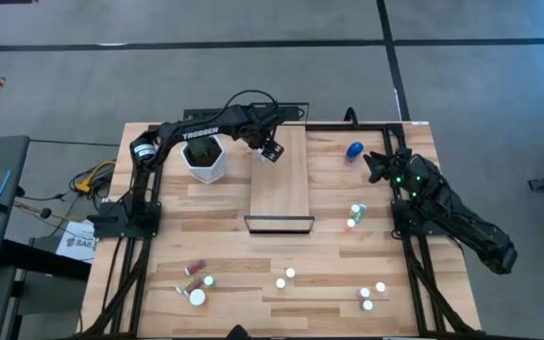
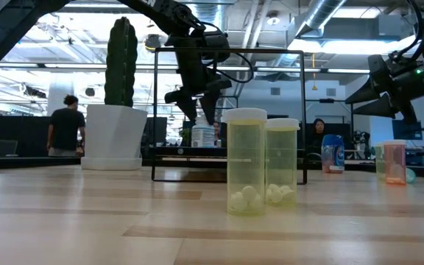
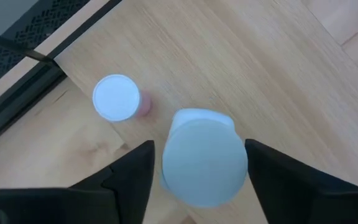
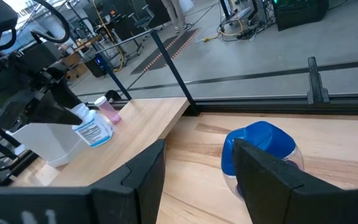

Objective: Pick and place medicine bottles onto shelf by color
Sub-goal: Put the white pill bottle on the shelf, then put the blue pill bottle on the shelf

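Light-wood shelf on plank tabletop; grey concrete floor around.

Left gripper over light-wood shelf board, dark fingers spread either side of large white-capped bottle. Small white-capped pinkish bottle stands near, beside dark frame edge.

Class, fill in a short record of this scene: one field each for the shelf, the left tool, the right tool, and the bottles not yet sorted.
shelf: light-wood shelf at the table's middle
on shelf: white-capped bottle and pink bottle, far end
left tool: open, fingers either side of the white-capped bottle
right tool: open, facing the blue bottle
unsorted: small bottles scattered on the near tabletop
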### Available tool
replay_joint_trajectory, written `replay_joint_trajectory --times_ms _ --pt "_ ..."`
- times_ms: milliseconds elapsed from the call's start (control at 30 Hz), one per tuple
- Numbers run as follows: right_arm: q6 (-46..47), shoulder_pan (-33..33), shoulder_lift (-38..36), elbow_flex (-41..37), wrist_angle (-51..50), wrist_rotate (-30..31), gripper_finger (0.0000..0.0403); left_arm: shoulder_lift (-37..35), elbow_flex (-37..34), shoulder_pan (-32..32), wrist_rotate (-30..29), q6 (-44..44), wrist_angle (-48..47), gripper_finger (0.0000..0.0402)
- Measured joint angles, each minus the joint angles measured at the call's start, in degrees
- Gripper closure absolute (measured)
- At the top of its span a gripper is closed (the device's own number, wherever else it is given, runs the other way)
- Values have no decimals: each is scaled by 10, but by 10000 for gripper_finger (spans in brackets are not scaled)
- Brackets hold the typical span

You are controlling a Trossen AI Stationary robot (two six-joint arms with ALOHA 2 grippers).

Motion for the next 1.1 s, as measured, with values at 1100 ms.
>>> replay_joint_trajectory --times_ms 1100 --pt "0 0 0 0 0 0 193 -46 290 -188 -84 -133 -359 134"
